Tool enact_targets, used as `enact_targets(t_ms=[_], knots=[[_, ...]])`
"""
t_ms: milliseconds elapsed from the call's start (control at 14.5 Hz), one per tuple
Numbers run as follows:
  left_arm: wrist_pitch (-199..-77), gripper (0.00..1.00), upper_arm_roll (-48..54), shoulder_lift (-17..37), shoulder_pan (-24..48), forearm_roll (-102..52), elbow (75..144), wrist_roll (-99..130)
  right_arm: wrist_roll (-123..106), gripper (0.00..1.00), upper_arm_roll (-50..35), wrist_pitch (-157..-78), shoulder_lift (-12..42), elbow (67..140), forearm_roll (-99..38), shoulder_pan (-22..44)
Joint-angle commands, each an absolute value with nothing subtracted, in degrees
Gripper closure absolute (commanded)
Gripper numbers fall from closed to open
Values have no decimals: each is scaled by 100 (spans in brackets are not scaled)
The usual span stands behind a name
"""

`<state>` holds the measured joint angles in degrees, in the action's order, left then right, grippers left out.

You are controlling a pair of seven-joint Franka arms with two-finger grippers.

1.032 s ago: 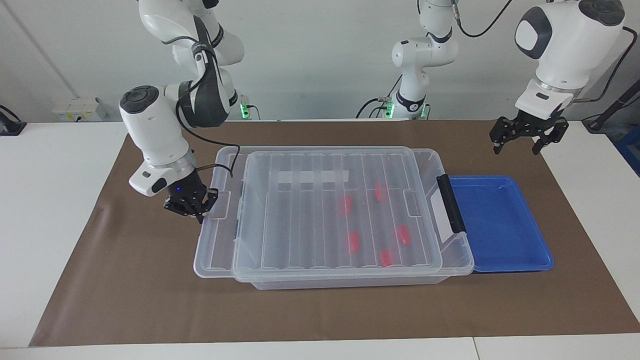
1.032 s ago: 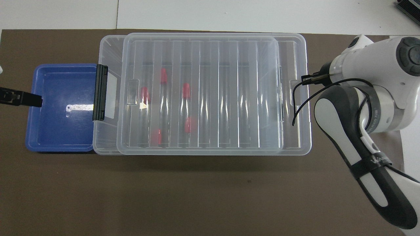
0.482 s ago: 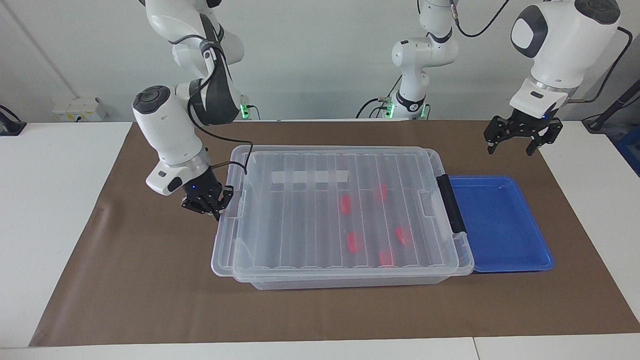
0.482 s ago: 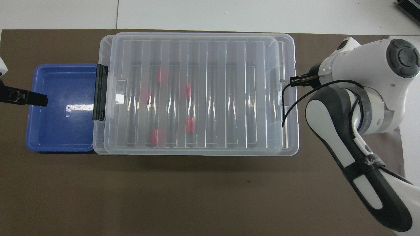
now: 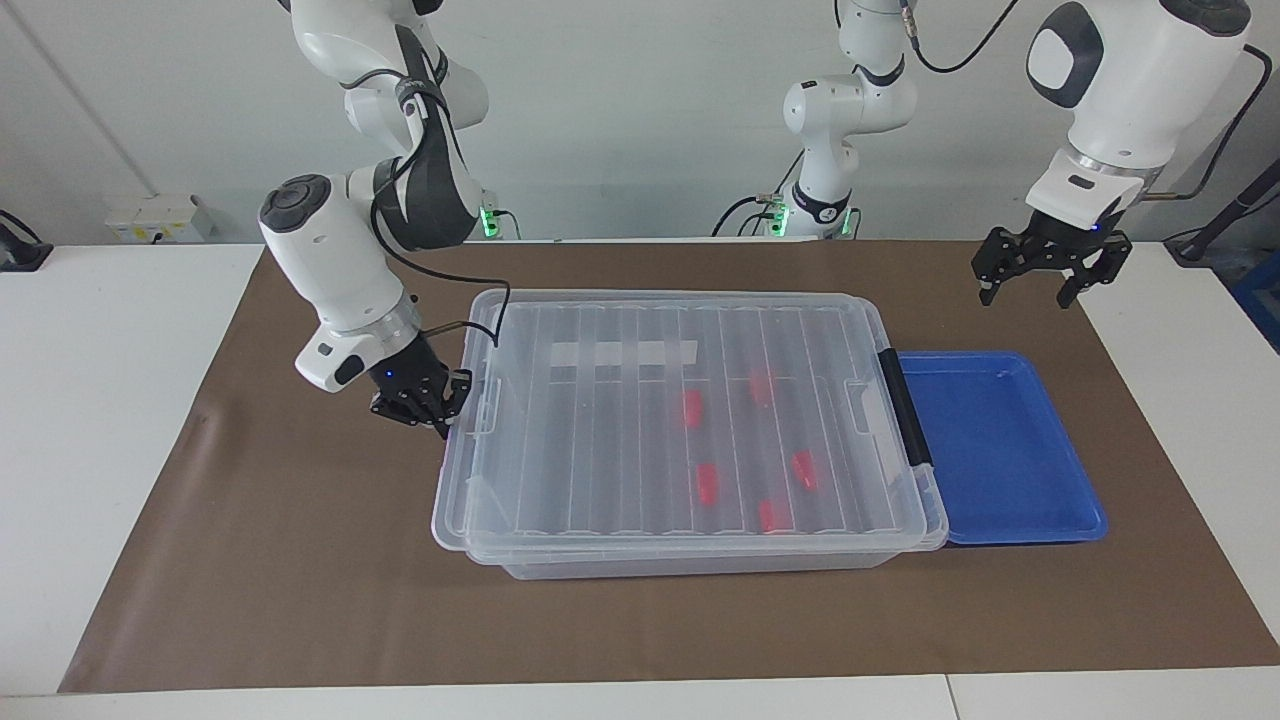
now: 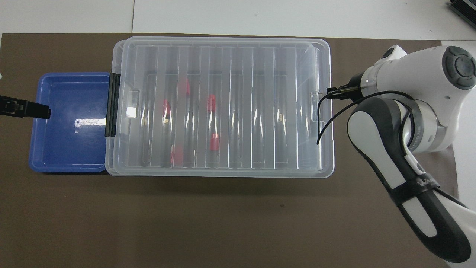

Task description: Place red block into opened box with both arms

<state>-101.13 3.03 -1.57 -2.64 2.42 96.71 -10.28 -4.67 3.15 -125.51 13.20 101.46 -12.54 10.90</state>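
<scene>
The clear box (image 5: 700,562) lies mid-mat with its ribbed lid (image 5: 600,430) resting squarely over it. Several red blocks, such as one (image 5: 691,408) and another (image 6: 211,102), lie inside and show through the lid. My right gripper (image 5: 434,416) is shut and low, its fingertips (image 6: 333,92) against the lid's end at the right arm's end of the box. My left gripper (image 5: 1027,292) hangs open in the air over the mat beside the blue tray (image 5: 1000,450), holding nothing. In the overhead view its black finger (image 6: 26,109) lies over the tray's outer edge.
The blue tray (image 6: 67,149) holds nothing and butts against the box's end with the black handle (image 5: 905,410). Brown mat (image 5: 300,580) covers the table around them. The right arm's cable (image 6: 323,119) loops over the lid's end.
The right gripper slid the lid toward the left arm's end, so it now lines up over the box instead of overhanging. The left gripper only shifted slightly.
</scene>
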Motion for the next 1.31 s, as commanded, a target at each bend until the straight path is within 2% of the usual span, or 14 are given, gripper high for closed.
enact_targets(t_ms=[0, 275, 344, 413, 482, 826, 1239], knots=[[-9932, 0, 211, -70, -202, 132, 9501, -1107, -624, 100, 299, -12560, 1195, 10424, -1424, 1081], [-9932, 0, -192, -62, 139, 132, 9466, -1116, -554, 100, 378, -12411, 1178, 10354, -1196, 959], [-9940, 0, -306, -70, 219, 132, 9466, -1125, -519, 65, 378, -12262, 1126, 10319, -969, 854], [-9932, 0, -308, -79, 211, 132, 9466, -1125, -440, 5, 378, -12174, 1064, 10310, -706, 800], [-9932, 0, -308, -79, 202, 97, 9466, -1125, -326, 0, 378, -12086, 933, 10301, -477, 730], [-9984, 0, -290, -79, 193, -8, 9501, -1108, -264, 0, 387, -10971, 414, 9923, -177, 361], [-9932, 0, -281, -114, 220, -62, 9545, -1072, 315, 0, 378, -9714, -377, 9826, 288, 290]])
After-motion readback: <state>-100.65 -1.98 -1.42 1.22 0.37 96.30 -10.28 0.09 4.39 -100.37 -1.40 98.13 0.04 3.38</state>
